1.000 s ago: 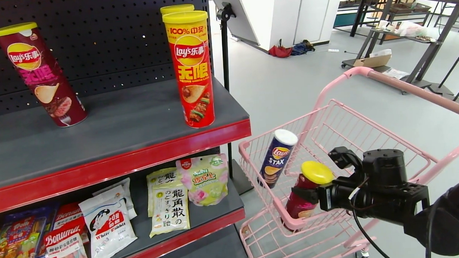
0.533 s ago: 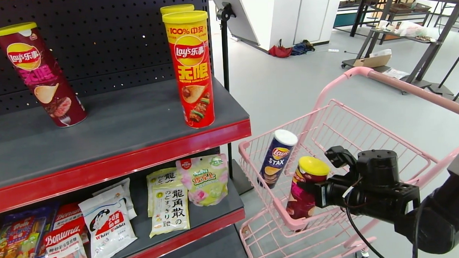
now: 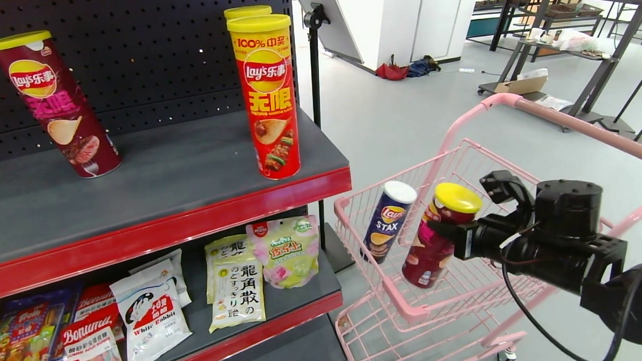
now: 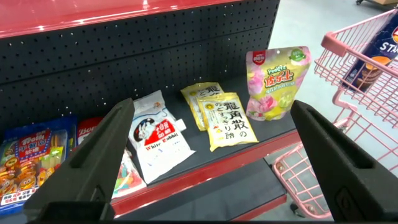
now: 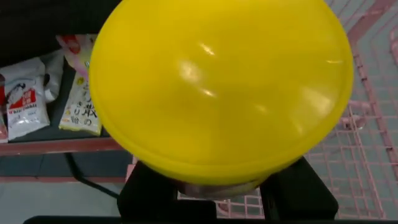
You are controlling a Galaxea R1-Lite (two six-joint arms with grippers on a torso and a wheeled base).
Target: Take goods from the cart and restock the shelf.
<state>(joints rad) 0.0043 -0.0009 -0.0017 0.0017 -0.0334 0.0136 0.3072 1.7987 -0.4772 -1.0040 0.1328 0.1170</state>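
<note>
Right of centre in the head view, the right gripper has its fingers pressed against a dark red can with a yellow lid. It grips the can just under that lid. The can hangs tilted inside the pink wire cart, above the basket floor. Just beside it a blue can with a white lid leans in the cart's corner. The left gripper has its fingers spread wide with nothing between them, facing the lower shelf.

On the grey top shelf, edged in red, a red and yellow can stands at upper centre. Another dark red can stands at upper left. Both carry a round yellow logo and pictures of crisps. Printed snack bags lie flat on the lower shelf at lower left, and a pink and green bag stands upright to the right of them. A black pegboard backs the shelves. The floor is pale grey, with metal tables at upper right.
</note>
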